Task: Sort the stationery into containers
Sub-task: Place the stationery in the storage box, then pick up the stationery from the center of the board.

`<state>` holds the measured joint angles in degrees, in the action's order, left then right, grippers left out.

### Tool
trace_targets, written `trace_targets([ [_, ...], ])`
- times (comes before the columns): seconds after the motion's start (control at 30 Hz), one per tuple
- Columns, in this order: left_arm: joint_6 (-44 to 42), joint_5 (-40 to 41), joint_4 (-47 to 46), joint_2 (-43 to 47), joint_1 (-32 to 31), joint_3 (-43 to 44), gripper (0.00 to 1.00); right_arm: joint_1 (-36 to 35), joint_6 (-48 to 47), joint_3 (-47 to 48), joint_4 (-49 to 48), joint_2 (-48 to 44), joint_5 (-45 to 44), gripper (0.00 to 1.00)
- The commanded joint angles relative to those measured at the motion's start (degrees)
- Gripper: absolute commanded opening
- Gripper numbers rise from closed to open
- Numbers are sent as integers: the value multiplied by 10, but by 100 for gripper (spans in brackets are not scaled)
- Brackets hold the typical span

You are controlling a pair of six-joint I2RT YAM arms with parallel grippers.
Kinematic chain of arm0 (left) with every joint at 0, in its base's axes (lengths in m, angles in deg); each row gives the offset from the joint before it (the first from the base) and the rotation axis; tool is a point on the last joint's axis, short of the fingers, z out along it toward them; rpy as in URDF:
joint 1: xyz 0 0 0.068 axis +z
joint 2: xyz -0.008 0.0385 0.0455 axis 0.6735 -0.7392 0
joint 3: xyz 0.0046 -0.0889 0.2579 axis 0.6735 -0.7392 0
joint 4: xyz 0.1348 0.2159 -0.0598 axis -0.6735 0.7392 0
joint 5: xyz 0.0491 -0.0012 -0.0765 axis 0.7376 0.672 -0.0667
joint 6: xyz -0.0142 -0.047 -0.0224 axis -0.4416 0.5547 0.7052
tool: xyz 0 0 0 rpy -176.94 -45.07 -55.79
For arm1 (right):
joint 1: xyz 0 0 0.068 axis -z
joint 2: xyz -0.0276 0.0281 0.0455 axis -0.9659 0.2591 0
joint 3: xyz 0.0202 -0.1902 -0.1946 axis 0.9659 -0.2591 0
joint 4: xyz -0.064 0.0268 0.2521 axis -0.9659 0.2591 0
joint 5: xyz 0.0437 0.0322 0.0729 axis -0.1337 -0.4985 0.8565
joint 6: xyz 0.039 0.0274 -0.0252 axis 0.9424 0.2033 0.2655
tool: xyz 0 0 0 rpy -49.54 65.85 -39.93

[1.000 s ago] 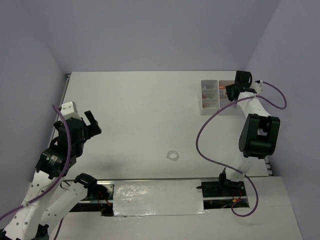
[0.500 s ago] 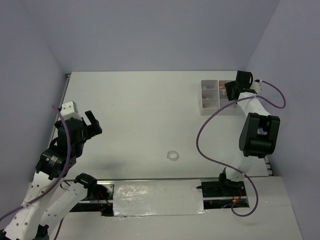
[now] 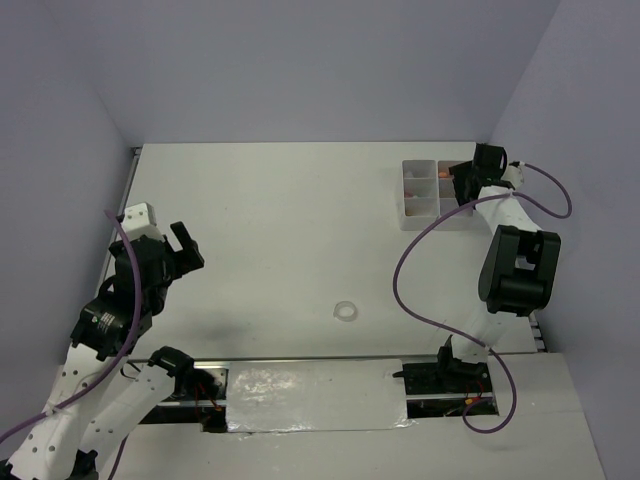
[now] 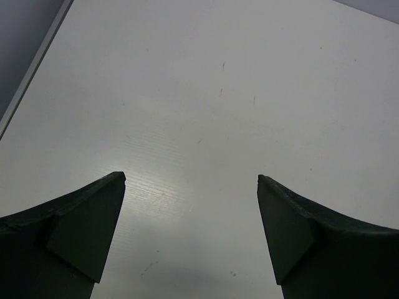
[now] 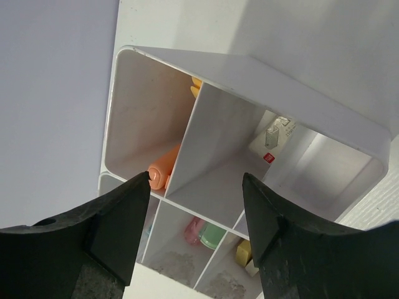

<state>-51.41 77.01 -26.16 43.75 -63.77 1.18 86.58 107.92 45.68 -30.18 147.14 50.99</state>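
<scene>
Right, right gripper: fingers apart, nothing between them. It hangs just above the containers, tips pointing down at a divider wall. An orange-capped marker lies in the compartment under one fingertip. In the adjoining tray I can see a pink item, a green packet and a yellow eraser. There's also a small white piece with a red mark one compartment over; can't tell what it is.

Right arm pose: stretched long from its base at 5 o'clock out to the trays at 1 o'clock of the table, wrist bent down. A purple cable loops out toward the middle.

Room: the trays sit near the far right corner, with the side wall just beside the arm at 3 o'clock, so it's tight there. There's open tabletop from the trays toward 9 o'clock.

Left gripper: fingers spread wide, holding nothing, bare table under it. It sits at 8 o'clock, arm folded with the elbow up, close to the left table edge.

Tape ring lies flat on the table, about 6 o'clock of centre. It's between the two arms and well apart from both grippers.
</scene>
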Motion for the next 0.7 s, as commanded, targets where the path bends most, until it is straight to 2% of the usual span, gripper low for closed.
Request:
trace_targets([
  [0.0, -8, -3, -25, 5, 3, 0, 99, 4, -11, 23, -1, 5, 0, 69],
  [0.17, -10, -3, -26, 5, 3, 0, 99, 4, -15, 23, -4, 0, 15, 69],
  [0.23, -8, -3, -26, 5, 3, 0, 99, -5, -36, 15, -10, -32, 18, 69],
  [0.33, -4, 4, -21, 4, 3, 2, 99, -67, -122, -6, -18, -108, -31, 69],
  [0.37, -4, 6, -19, 5, 3, 2, 99, -101, -188, -11, -21, -138, -22, 69],
  [0.43, 4, 19, -15, 8, 3, 3, 99, -139, -239, -13, 15, -163, -12, 69],
  [0.47, 9, 25, -9, 8, 3, 4, 99, -180, -299, -22, 24, -186, 0, 69],
  [0.57, 25, 54, 4, 0, 3, 10, 99, -255, -388, -25, 102, -210, 6, 70],
  [0.6, 28, 60, 9, -6, 3, 11, 99, -310, -402, -25, 153, -212, 6, 70],
  [0.67, 28, 59, 11, -12, 5, 13, 99, -370, -439, -39, 188, -218, 0, 70],
])
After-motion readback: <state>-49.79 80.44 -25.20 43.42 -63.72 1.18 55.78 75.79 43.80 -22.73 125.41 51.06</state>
